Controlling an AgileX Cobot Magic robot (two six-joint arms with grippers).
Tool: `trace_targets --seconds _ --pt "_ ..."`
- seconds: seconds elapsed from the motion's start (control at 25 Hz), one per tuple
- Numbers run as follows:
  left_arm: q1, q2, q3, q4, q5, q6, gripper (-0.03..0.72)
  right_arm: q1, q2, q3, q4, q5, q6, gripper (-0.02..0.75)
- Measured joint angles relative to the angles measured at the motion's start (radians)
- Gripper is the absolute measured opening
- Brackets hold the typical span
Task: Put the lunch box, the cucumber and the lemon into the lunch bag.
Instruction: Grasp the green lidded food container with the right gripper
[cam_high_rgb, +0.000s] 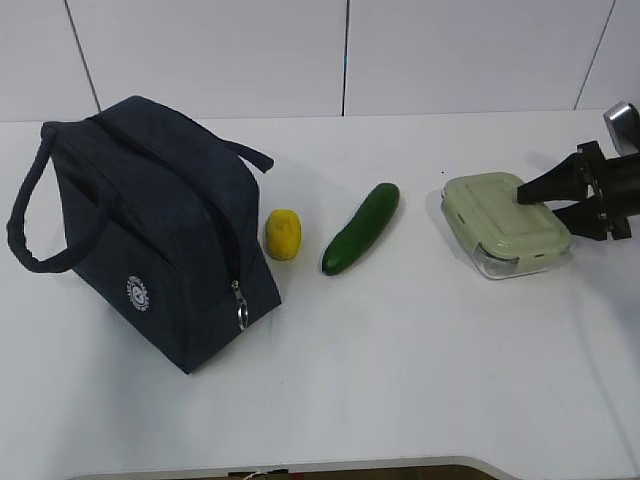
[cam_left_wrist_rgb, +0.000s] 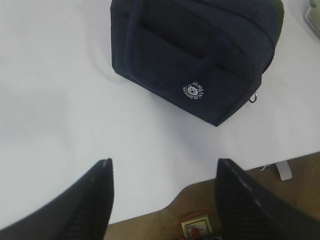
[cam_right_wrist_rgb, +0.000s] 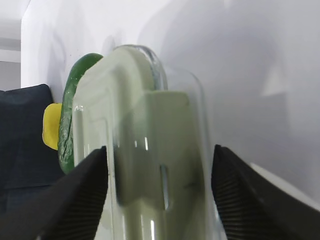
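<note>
The navy lunch bag (cam_high_rgb: 150, 230) stands at the left with its zipper closed; it also shows in the left wrist view (cam_left_wrist_rgb: 200, 55). The yellow lemon (cam_high_rgb: 283, 234) lies right beside it, and the dark green cucumber (cam_high_rgb: 361, 228) lies to the lemon's right. The lunch box (cam_high_rgb: 505, 225) with its pale green lid sits at the right. My right gripper (cam_high_rgb: 537, 202) is open, its fingers on either side of the box's right end (cam_right_wrist_rgb: 150, 150), not clamped. My left gripper (cam_left_wrist_rgb: 162, 200) is open and empty over the table's front edge, short of the bag.
The white table's front edge (cam_left_wrist_rgb: 150, 212) runs under my left gripper, with a brown floor and a small device below. A white panelled wall (cam_high_rgb: 340, 50) closes the back. The bag's metal zipper pull (cam_high_rgb: 241, 310) hangs at its near end.
</note>
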Motion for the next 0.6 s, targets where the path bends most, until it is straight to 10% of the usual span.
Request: trace_targets --seconds 0.6 --pt "0.0 0.0 0.0 0.0 0.0 0.0 0.466 0.02 0.0 0.0 -0.009 -0.002 0.002 0.488"
